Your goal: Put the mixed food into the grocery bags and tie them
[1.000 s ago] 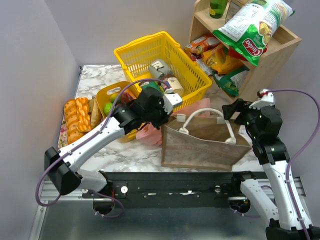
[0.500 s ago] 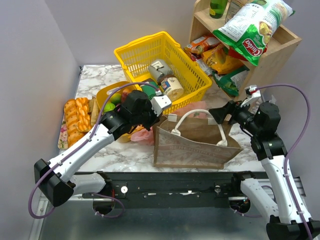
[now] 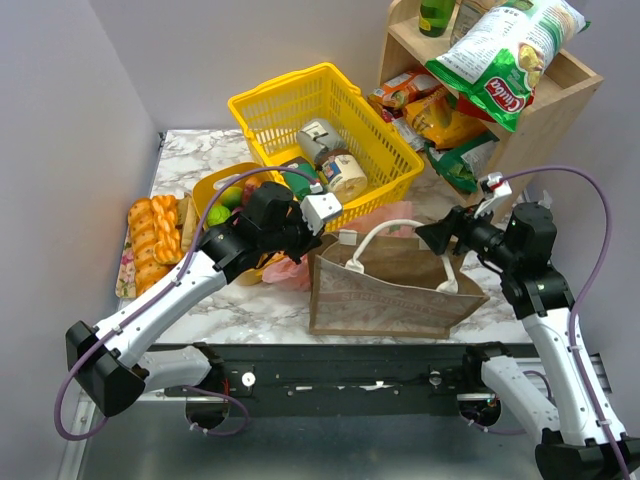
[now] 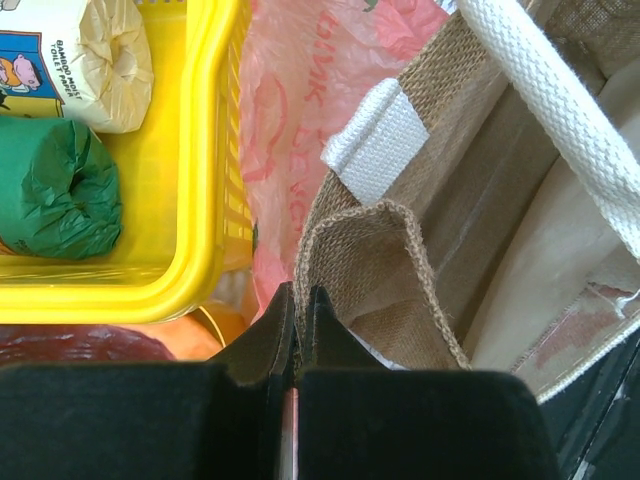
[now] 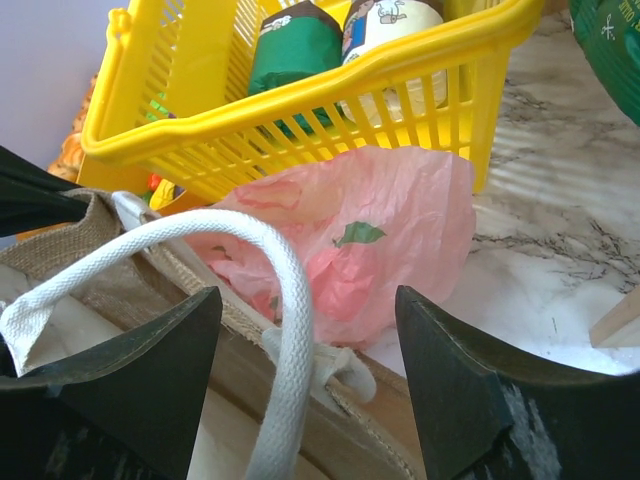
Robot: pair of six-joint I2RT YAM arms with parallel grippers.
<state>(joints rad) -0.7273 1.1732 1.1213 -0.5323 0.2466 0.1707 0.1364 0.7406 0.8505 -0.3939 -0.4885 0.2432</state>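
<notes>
The brown grocery bag (image 3: pixel 390 290) stands open at the table's front, white handles up. My left gripper (image 3: pixel 318 238) (image 4: pixel 300 295) is shut on the bag's left rim (image 4: pixel 345 240). My right gripper (image 3: pixel 428 236) (image 5: pixel 308 302) is open at the bag's right end, its fingers on either side of a white handle (image 5: pixel 290 290) without touching it. The pink grocery bag (image 3: pixel 385 217) (image 5: pixel 380 240) lies crumpled between the brown bag and the basket. The green-and-white crisp packet (image 3: pixel 505 50) lies on top of the wooden shelf. Toy fruit (image 3: pixel 222 205) sits in a yellow tub.
A yellow mesh basket (image 3: pixel 375 150) (image 5: pixel 330 90) with paper-wrapped rolls stands behind the bags. A braided loaf (image 3: pixel 150 235) lies at the left. The wooden shelf (image 3: pixel 545 120) with snack packets stands at the back right.
My right gripper has moved left to the bag's handle and its jaws have narrowed a little. My left gripper has drawn the bag's rim slightly left, shifting the bag.
</notes>
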